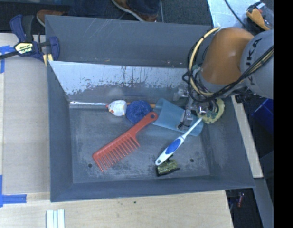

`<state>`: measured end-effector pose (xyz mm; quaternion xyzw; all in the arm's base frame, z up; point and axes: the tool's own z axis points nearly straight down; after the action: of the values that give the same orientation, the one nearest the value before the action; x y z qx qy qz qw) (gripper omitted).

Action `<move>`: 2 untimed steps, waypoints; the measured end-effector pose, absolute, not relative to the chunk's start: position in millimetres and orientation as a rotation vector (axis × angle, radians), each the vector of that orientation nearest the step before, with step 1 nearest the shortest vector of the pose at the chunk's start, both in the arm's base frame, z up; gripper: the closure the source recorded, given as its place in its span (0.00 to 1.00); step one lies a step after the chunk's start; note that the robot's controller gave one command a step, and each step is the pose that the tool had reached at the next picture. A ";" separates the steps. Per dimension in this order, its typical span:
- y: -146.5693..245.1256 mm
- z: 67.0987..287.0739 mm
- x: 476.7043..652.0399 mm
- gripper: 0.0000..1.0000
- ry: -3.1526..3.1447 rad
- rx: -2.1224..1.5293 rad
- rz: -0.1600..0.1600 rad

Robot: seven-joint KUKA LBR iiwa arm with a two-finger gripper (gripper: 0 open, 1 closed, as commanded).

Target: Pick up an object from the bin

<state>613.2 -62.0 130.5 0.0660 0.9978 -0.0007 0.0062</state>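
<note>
Blue-and-white scrub brush, lying just right of the red comb [120,146], points its head end up at the gripper [191,116], whose claw we cannot tell as spread or pinched, so we should centre across that end, clear of the pale blue square [167,113] by the comb's handle.

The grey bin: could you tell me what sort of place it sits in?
Probably a robot grasping lab: a robot arm over a grey metal bin holding a red comb and scrub brush.
</note>
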 end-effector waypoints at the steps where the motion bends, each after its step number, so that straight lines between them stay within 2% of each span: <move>1: -11.2 126.9 612.5 0.00 3.129 -0.110 -0.001; 2: -5.7 114.2 561.5 0.00 3.125 -0.085 -0.008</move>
<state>561.5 -5.7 114.2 -0.0271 0.9996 -0.0024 0.0079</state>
